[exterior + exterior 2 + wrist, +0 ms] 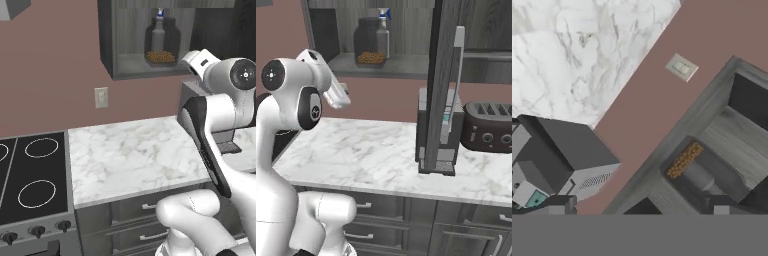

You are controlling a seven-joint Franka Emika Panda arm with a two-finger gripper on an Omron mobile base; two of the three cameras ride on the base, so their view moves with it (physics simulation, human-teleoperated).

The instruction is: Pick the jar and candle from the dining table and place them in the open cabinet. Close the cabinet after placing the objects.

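Left base view, jar: the jar is seen standing on the shelf of the open cabinet, a spray bottle close against it; which one stands in front cannot be told.
Left base view, arm: the wrist is raised beside the cabinet's lower right corner, above the marble counter.
Right base view, door: the cabinet door is swung out edge-on, in front of a coffee machine and beside a toaster.
Right base view, candle: no candle can be made out on the shelf.
Hand view, claw: the gripper is spread wide and empty, pointed at the jar in the cabinet.
Step in hand: the jar is judged as placed and released.
Next move: a retreat from the shelf is called for, then the candle is to be fetched from the dining table before the door is shut.
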